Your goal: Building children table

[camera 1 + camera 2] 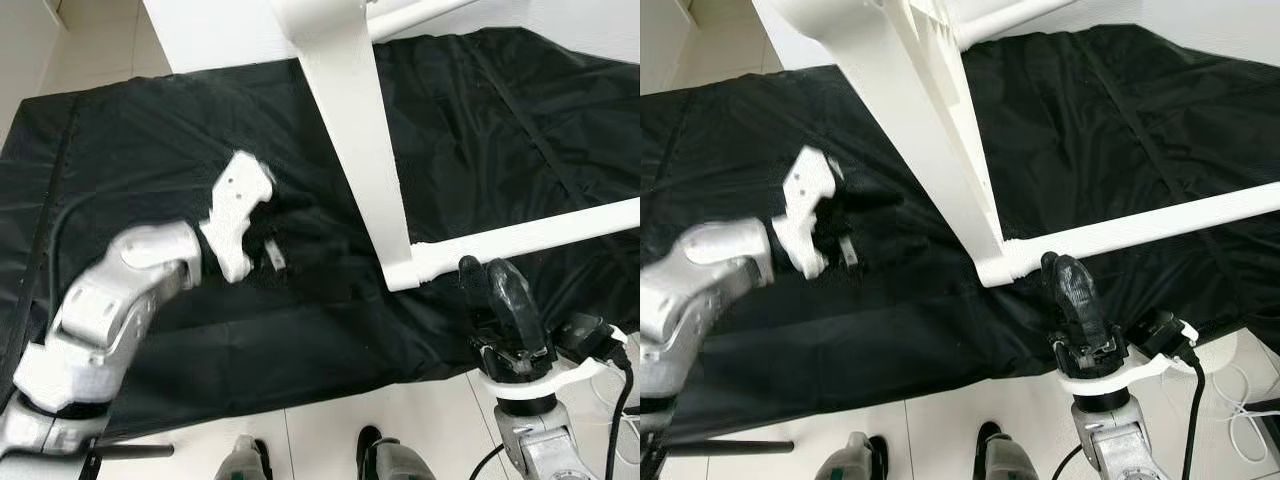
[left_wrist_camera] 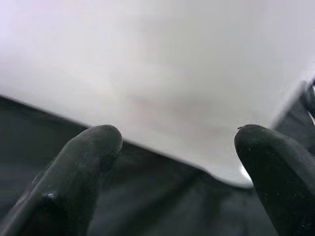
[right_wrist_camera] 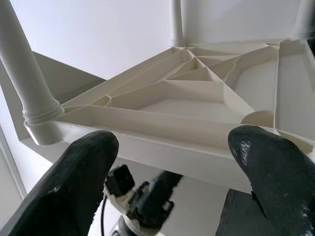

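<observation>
Right gripper [image 1: 492, 285] stands upright just below the joint of the white table frame [image 1: 352, 140], fingers [image 3: 275, 172] spread apart, holding nothing; left gripper [image 1: 835, 225] reaches over the black cloth [image 1: 500, 130], its dark fingers [image 2: 81, 172] parted but blurred against the cloth; the frame's upper part runs out of view.

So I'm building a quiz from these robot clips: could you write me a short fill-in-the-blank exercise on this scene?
1. The white table frame lies on a ____ cloth.
2. The right gripper has its fingers ____, just below the frame's ribbed leg.
3. The frame's plastic is ____ in colour.
4. The gripper hovering over the cloth, away from the frame, is the ____ gripper.

Missing words: black; open; white; left
</observation>
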